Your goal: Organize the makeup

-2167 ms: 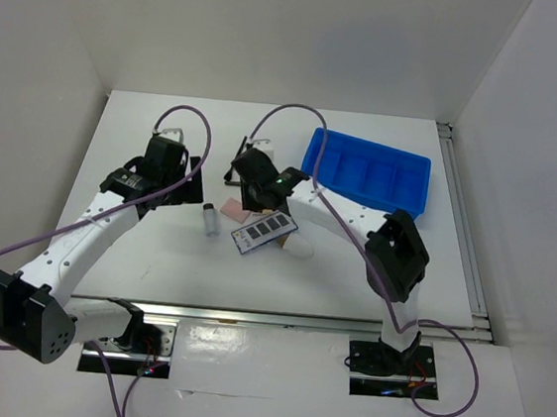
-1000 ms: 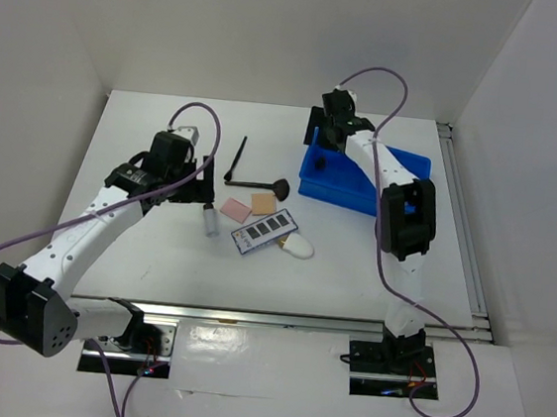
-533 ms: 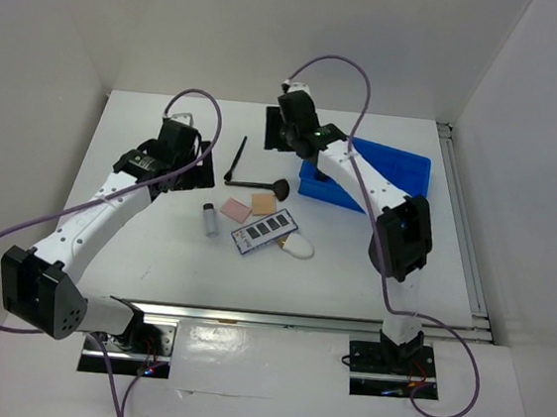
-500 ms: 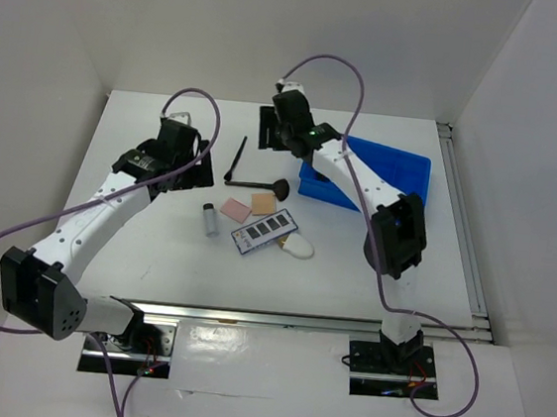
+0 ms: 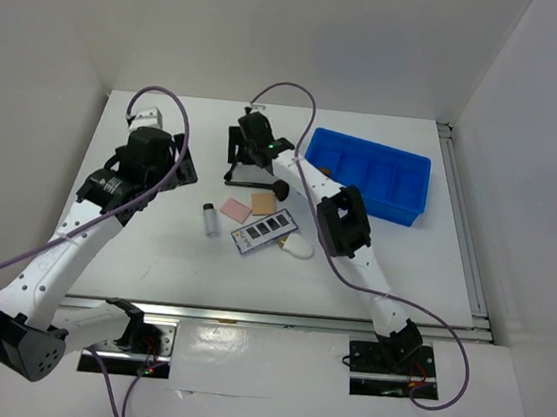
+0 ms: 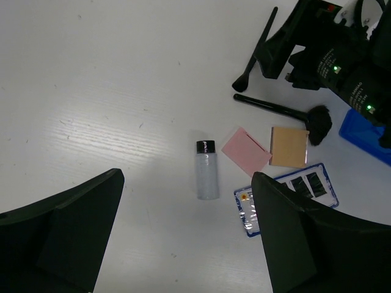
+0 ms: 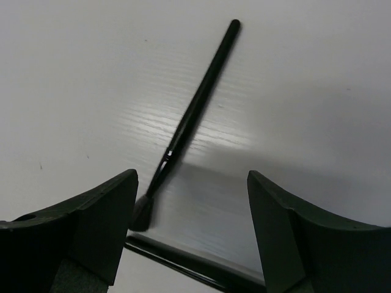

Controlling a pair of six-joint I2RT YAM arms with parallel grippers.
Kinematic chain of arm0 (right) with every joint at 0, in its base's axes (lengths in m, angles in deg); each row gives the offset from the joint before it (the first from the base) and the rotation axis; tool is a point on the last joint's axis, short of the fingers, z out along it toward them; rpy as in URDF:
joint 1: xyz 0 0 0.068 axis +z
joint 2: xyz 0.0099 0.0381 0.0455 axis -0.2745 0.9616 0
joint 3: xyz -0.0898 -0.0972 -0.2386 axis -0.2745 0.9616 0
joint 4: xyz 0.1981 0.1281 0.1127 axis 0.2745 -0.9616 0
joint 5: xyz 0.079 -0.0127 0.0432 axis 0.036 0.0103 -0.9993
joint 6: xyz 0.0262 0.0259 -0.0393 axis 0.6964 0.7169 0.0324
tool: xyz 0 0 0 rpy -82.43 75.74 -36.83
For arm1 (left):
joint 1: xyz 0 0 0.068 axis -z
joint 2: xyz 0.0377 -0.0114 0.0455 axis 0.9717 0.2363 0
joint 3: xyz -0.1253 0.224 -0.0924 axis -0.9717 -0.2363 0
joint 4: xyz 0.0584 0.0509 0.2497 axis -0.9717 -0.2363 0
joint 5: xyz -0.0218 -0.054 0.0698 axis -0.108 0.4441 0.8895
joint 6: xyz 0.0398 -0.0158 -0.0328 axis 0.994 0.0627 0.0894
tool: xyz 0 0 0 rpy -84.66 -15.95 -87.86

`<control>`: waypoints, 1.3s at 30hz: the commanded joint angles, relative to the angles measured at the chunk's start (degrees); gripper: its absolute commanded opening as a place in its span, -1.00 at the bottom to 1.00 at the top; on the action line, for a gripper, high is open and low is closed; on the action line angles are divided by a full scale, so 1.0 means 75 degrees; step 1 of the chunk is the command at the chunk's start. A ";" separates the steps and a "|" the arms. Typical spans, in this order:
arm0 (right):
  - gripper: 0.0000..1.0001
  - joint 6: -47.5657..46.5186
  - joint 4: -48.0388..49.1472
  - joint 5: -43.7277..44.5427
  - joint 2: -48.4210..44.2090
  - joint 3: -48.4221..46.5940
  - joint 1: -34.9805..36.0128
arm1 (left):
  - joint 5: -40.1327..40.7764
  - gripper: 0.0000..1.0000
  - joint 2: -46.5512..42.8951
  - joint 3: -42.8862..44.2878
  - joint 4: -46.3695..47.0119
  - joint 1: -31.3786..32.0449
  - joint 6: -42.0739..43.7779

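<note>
Thin matte-black brush (image 7: 188, 116) lies diagonally, handle upper right, bristles lower left. Both gape wide, empty: right claw (image 7: 192, 207), left claw (image 6: 183, 232).

My white table (image 5: 432, 265), listed from the eyeshadow palette (image 5: 264, 230):
- clear vial (image 5: 210, 217), lying to its left
- pink pad (image 5: 236, 209) and tan pad (image 5: 262, 203), side by side just beyond it
- white sponge (image 5: 297, 247), just beside its right end
- fluffy-headed brush (image 6: 272, 107) and thin brush (image 6: 257, 46), farther beyond
- blue tray (image 5: 398, 207), beyond and right, well apart

overhead rear view, wrist views share brush (image 7: 189, 116)
</note>
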 commanded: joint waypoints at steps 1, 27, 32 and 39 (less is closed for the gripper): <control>0.58 -0.0005 0.0889 0.0260 0.0389 -0.0889 0.0397 | 0.0004 1.00 -0.0042 -0.0152 0.0083 0.0021 0.0091; -0.79 -0.1459 0.0737 0.1573 0.0614 -0.1020 0.0761 | 0.0004 1.00 0.0028 -0.0445 0.0024 0.0021 0.0314; -0.84 -0.1272 0.1040 0.1221 -0.0426 -0.0622 0.0691 | 0.0004 1.00 0.0028 -0.0445 0.0024 0.0021 0.0314; -0.90 -0.0676 0.0902 0.1127 -0.2256 0.0537 0.0106 | -0.0019 1.00 0.0028 -0.0375 0.0024 0.0021 0.0314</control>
